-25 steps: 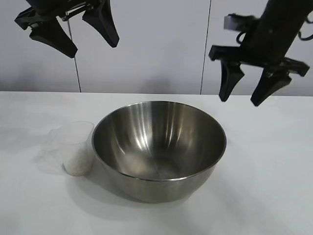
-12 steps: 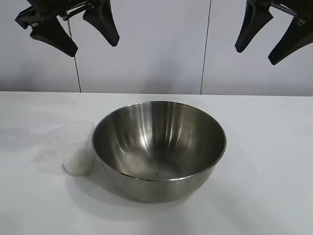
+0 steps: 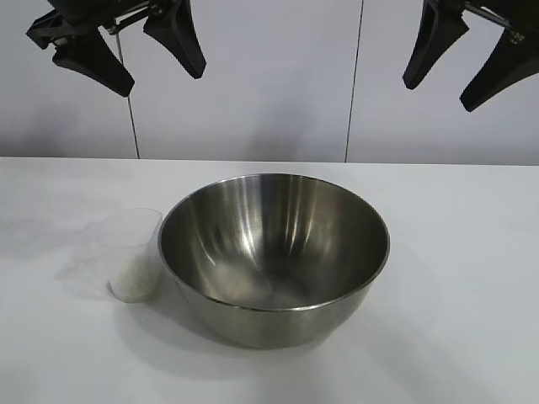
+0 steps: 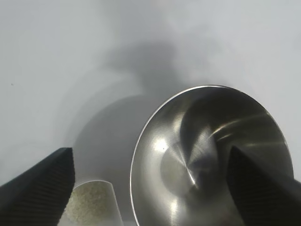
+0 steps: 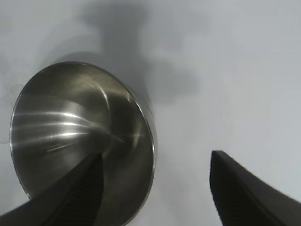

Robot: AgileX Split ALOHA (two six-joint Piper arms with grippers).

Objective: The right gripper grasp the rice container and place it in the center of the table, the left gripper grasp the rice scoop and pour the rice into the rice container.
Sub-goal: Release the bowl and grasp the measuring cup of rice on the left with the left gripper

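Observation:
The rice container (image 3: pixel 274 252), a wide shiny steel bowl, stands empty in the middle of the white table (image 3: pixel 455 295); it also fills much of the left wrist view (image 4: pixel 207 160) and the right wrist view (image 5: pixel 80 141). The rice scoop (image 3: pixel 130 252), a small clear plastic cup, stands upright against the bowl's left side with rice (image 4: pixel 89 205) in its bottom. My left gripper (image 3: pixel 160 80) hangs open high above the scoop, holding nothing. My right gripper (image 3: pixel 438 97) hangs open high above the table's right side, clear of the bowl.
A pale wall with vertical panel seams (image 3: pixel 354 84) runs behind the table. Bare white tabletop lies to the right of the bowl and in front of it.
My right gripper has risen from just above the bowl's far right rim to the top of the view. The left gripper, bowl and scoop have stayed put.

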